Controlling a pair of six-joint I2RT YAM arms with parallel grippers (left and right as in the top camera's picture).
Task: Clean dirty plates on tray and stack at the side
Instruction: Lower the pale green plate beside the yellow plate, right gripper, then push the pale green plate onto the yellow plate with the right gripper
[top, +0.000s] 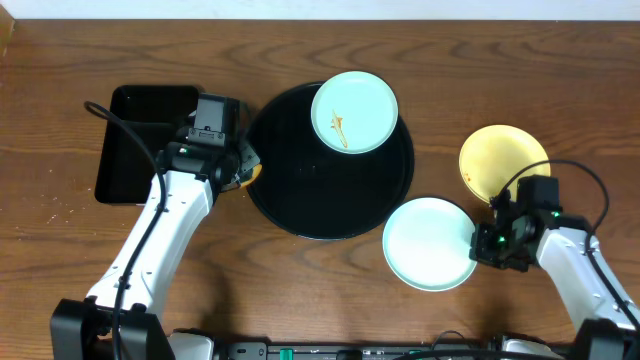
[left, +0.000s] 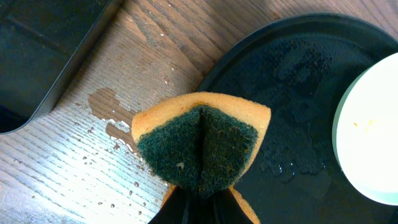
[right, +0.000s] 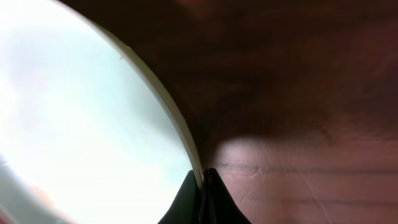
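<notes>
A brown wooden bench (top: 60, 60) fills the room's view. At its middle lies the round black tray (top: 300, 190), wet in patches. On the tray, at its 1 o'clock, sits the streaked plate (top: 354, 111), not yet wiped. The clean blue-green plate (top: 430, 243) lies off the tray at its 4 o'clock, just beside the rim. The right hand (right: 202, 186) has its fingers pinched together on that plate's edge.

A thin rim grip like that could let the plate tip or slip when lifted. The yellow plate (top: 500, 160) is near, at 12 o'clock of the hand, and could be knocked. The left hand (left: 199, 202) is clamped on the sponge (left: 202, 146) at the tray's 9 o'clock. Scrubbing on the slick tray could skid the unheld streaked plate.

A rectangular tray (top: 140, 140) lies further out at 9 o'clock, and water drops (left: 106, 112) spot the wood between.
</notes>
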